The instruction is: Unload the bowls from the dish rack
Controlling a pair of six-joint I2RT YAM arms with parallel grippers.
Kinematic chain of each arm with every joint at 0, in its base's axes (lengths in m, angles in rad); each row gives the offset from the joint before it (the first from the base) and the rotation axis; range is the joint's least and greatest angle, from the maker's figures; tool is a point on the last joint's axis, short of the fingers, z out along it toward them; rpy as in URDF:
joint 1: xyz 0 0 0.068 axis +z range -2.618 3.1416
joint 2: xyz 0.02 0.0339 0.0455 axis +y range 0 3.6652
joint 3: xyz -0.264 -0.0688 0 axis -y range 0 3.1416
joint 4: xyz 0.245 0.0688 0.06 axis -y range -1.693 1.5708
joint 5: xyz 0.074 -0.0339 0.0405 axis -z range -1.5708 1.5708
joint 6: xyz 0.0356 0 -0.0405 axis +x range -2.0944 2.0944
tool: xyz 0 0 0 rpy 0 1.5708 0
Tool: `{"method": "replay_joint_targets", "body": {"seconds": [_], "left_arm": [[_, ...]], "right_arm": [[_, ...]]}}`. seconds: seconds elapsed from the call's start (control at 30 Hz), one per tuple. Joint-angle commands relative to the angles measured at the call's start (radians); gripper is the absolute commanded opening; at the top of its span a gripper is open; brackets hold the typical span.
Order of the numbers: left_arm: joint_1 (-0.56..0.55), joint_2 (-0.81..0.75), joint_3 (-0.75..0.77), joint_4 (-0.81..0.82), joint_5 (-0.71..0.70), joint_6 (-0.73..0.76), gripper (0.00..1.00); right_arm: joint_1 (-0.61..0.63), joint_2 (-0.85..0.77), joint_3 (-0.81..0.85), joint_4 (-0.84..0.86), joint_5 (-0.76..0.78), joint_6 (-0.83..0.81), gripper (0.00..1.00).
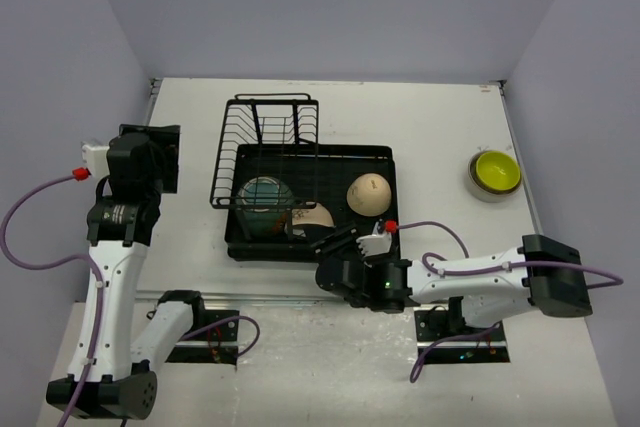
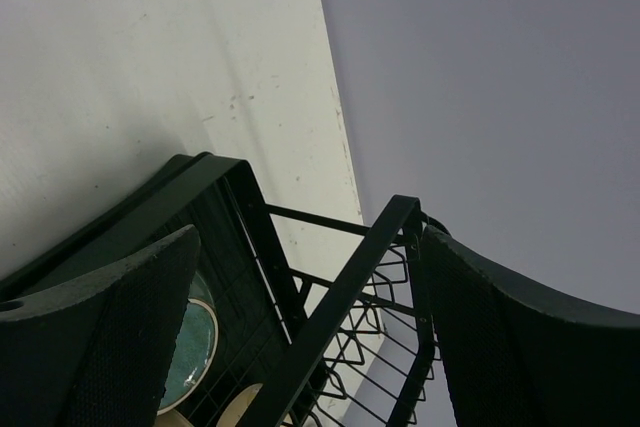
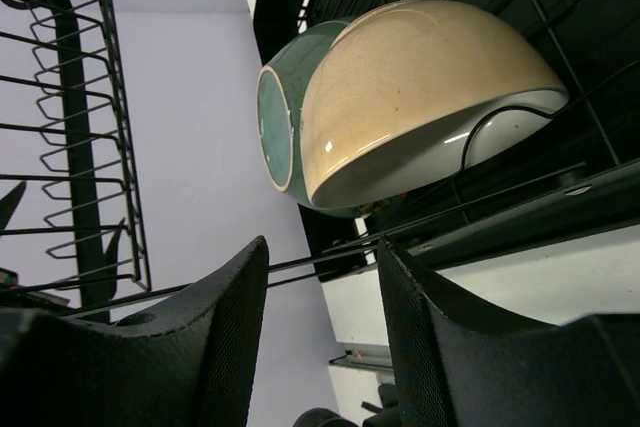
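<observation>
The black dish rack (image 1: 378, 159) holds a teal bowl (image 1: 264, 199), a cream bowl (image 1: 314, 216) tilted on its edge beside it, and a smooth cream bowl (image 1: 367, 193) lying upside down. A yellow-green bowl (image 1: 496, 171) sits on the table at the right, apparently nested in another bowl. My right gripper (image 1: 341, 242) is open and empty at the rack's near edge, just short of the tilted bowl (image 3: 420, 87) and the teal bowl (image 3: 275, 117). My left gripper (image 1: 158, 157) is open and empty, left of the rack; its view shows the teal bowl (image 2: 190, 352).
The upright wire plate holder (image 1: 265, 142) stands on the rack's far left part and holds nothing; it shows in the right wrist view (image 3: 90, 117) and the left wrist view (image 2: 390, 317). Grey walls close in the table on three sides.
</observation>
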State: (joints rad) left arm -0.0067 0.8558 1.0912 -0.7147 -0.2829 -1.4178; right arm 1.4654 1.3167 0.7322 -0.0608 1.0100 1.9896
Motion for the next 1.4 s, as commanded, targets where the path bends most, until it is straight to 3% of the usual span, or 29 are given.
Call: {"method": "replay_joint_targets", "body": {"seconds": [0.0,0.43,0.83,1.37], "left_arm": [[0.007,-0.003,0.022,0.027,0.024,0.008,0.90],[0.007,0.028,0.030,0.072,0.054,0.056,0.90],[0.007,0.022,0.007,0.080,0.062,0.049,0.90],[0.007,0.008,0.006,0.067,0.048,0.040,0.90]], "right_arm": [[0.010,0.029,0.041,-0.076,0.119,0.572,0.48],[0.007,0.099,0.035,-0.096,0.148,0.713,0.47],[-0.008,0.050,0.107,-0.045,0.125,0.453,0.46],[-0.048,0.012,-0.004,0.018,0.125,0.494,0.45]]}}
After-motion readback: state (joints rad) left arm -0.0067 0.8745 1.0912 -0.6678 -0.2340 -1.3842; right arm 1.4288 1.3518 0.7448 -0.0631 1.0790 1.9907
